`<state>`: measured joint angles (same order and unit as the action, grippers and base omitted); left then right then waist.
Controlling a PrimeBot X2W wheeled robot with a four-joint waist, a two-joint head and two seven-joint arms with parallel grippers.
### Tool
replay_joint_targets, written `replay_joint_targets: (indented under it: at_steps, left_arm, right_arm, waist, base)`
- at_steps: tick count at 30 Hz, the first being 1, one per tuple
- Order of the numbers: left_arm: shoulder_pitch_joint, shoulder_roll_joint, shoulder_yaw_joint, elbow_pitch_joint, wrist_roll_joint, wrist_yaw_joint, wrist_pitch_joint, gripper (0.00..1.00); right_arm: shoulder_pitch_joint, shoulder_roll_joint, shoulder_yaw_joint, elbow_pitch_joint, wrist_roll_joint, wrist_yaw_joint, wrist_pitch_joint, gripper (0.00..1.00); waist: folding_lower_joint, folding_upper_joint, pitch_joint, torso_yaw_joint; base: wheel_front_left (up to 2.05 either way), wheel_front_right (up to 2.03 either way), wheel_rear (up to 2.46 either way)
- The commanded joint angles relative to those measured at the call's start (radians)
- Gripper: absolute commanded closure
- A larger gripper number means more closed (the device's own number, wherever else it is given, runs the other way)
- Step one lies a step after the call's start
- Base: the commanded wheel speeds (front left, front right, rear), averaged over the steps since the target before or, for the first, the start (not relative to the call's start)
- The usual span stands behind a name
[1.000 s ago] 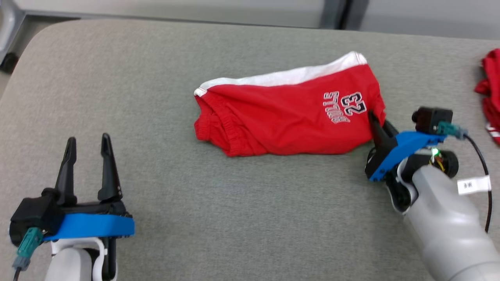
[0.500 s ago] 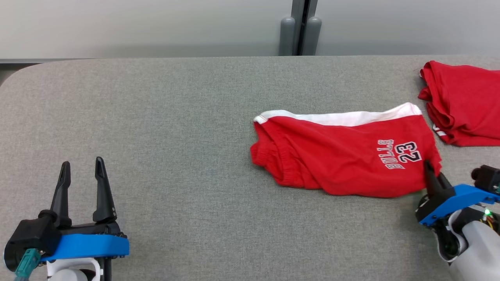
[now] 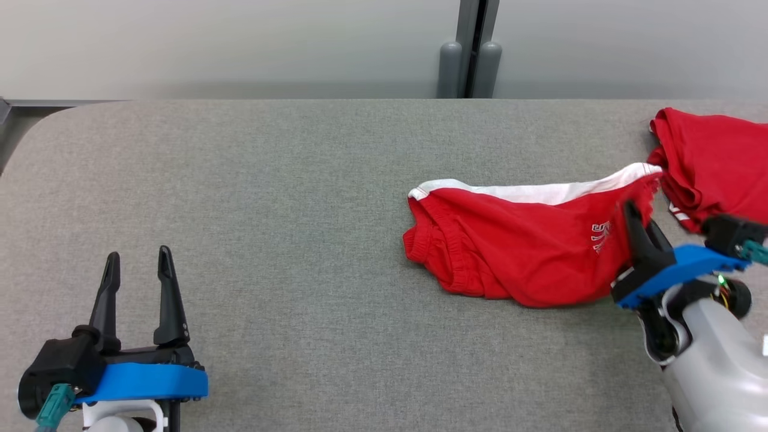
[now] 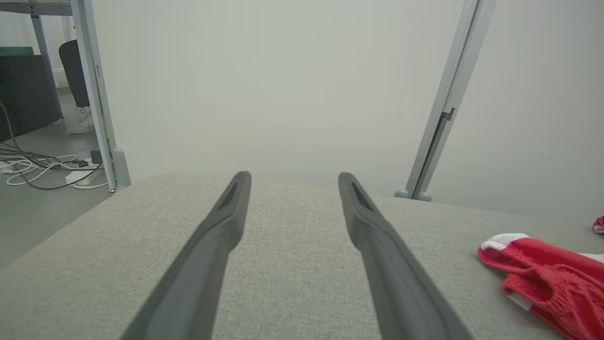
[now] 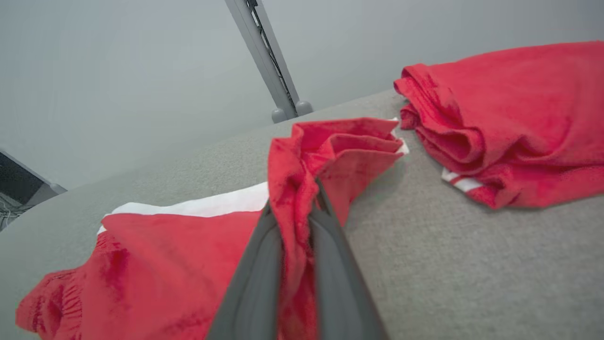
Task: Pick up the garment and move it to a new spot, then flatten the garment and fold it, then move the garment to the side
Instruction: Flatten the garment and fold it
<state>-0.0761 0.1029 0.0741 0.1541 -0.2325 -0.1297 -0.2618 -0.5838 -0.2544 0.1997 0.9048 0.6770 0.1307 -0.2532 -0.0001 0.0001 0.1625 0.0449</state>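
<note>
The garment (image 3: 516, 246) is a folded pair of red shorts with a white band, lying on the grey table right of centre. Its right end is lifted off the cloth. My right gripper (image 3: 633, 219) is shut on that end; in the right wrist view the red fabric (image 5: 295, 198) is bunched between the two fingers. My left gripper (image 3: 138, 264) stands open at the lower left, far from the garment, with nothing between its fingers (image 4: 222, 226). The garment's waistband end (image 4: 542, 278) shows at the right of the left wrist view.
A second folded red garment (image 3: 714, 162) lies at the table's right edge, close beside the lifted end (image 5: 509, 118). The grey padded table (image 3: 270, 210) has a rounded far-left corner. A pale wall with a grey post (image 3: 471, 54) stands behind.
The camera has shifted between frames. My right gripper has lifted the garment's right end up and toward the back left, hiding most of the printed number. The left gripper has stayed put.
</note>
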Motion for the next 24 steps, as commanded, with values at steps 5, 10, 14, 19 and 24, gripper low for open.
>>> replay_joint_targets:
  at_steps: [5,10,14,19,24]
  left_arm:
    - [0.0,0.0,-0.017,0.009,0.003,-0.002,-0.004,0.0]
    - [-0.006,-0.003,-0.038,0.014,-0.001,-0.002,-0.004,0.0]
    - [-0.006,-0.004,-0.043,0.019,-0.004,-0.002,-0.004,0.0]
    - [0.003,-0.006,-0.048,0.023,-0.008,-0.002,-0.004,0.0]
    - [0.01,-0.008,-0.04,0.021,-0.011,-0.002,-0.004,0.0]
  right_arm:
    - [-0.073,0.053,0.039,-0.045,-0.025,0.0,0.006,1.0]
    - [-0.112,0.115,0.109,-0.069,-0.048,0.0,0.03,1.0]
    - [-0.105,0.151,0.185,-0.084,-0.056,0.0,0.045,1.0]
    - [-0.052,0.169,0.282,-0.095,-0.054,0.0,0.056,1.0]
    - [0.003,0.16,0.339,-0.078,-0.042,0.0,0.066,1.0]
  waist:
    - [0.0001,-0.0001,-0.013,0.018]
    - [0.0001,-0.0001,-0.019,0.047]
    - [0.0001,-0.0001,-0.021,0.069]
    - [0.0001,-0.0001,-0.027,0.087]
    - [0.0001,-0.0001,-0.028,0.091]
  base:
    - [0.0,0.0,0.0]
    - [0.0,0.0,0.0]
    - [0.0,0.0,0.0]
    - [0.0,0.0,0.0]
    - [0.0,0.0,0.0]
